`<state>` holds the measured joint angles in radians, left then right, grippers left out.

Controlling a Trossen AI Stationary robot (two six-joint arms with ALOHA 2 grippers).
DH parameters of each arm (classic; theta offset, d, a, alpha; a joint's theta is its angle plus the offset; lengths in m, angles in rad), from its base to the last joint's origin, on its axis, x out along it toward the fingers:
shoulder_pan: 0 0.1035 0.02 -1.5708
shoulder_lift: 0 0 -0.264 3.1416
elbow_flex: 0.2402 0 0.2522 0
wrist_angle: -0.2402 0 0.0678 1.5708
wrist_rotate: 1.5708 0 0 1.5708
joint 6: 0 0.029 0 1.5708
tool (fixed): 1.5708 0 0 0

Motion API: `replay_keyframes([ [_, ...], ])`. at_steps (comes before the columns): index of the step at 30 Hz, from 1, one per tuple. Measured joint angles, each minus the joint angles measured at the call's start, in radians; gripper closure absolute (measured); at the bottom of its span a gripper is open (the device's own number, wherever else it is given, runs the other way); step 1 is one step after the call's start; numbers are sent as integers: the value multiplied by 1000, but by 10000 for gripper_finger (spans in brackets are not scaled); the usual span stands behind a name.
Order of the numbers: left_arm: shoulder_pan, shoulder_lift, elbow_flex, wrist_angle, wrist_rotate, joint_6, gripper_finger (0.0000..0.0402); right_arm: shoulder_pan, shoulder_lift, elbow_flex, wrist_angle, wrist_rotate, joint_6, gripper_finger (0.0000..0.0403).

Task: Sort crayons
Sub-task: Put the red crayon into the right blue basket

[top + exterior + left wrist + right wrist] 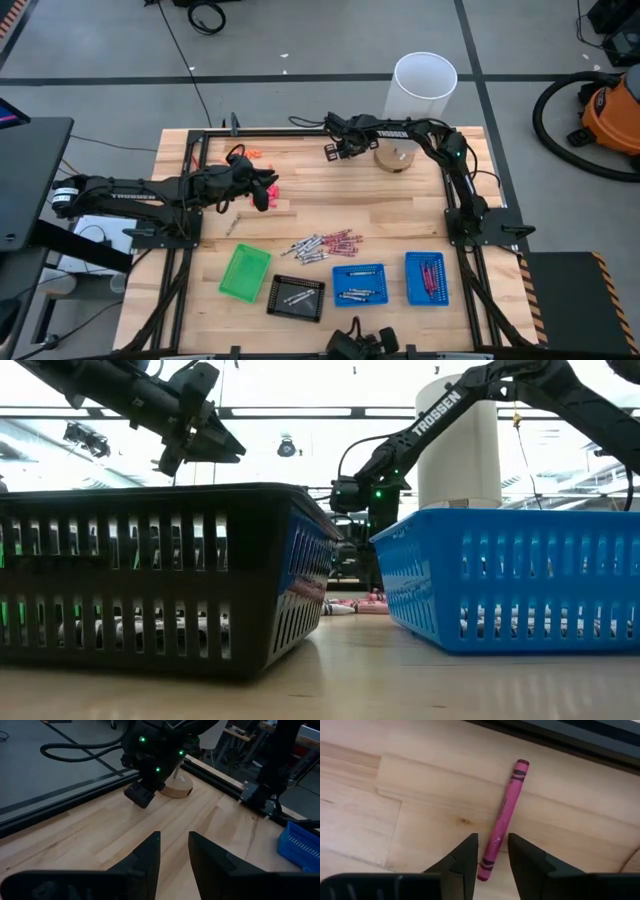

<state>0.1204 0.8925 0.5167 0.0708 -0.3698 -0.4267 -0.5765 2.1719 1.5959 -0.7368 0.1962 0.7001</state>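
A magenta crayon lies flat on the wooden table near its far edge. My right gripper points down over it, open. Its two fingers stand on either side of the crayon's near end, and I cannot tell whether they touch it. In the high view this gripper is at the far middle of the table. A heap of maroon and grey-white crayons lies at the table's middle. My left gripper hovers at the left, open with nothing between its fingers.
Along the near edge stand a green tray, a black tray and two blue trays, with crayons in the last three. A wooden disc and a white cylinder are at the far right. Orange bits lie far left.
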Motion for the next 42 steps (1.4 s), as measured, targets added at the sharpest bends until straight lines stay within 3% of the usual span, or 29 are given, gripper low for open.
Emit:
replay_keyframes([
  [11, 0, 4, 0, -8, 0, 28, 292, 24, -2, -1, 2, -37, -81, 388],
  [16, -2, 4, 0, -37, 0, -18, 292, 28, -3, 8, -19, -110, -154, 389],
  [23, -28, 4, 0, -37, 1, -162, 292, 59, 4, 52, -147, -132, -308, 388],
  [32, -32, 4, 0, -52, -17, -172, 290, 78, 5, 96, -176, -248, -374, 387],
  [42, -34, 4, 0, -209, -24, -225, 229, 99, 1, 104, -167, -307, -512, 387],
])
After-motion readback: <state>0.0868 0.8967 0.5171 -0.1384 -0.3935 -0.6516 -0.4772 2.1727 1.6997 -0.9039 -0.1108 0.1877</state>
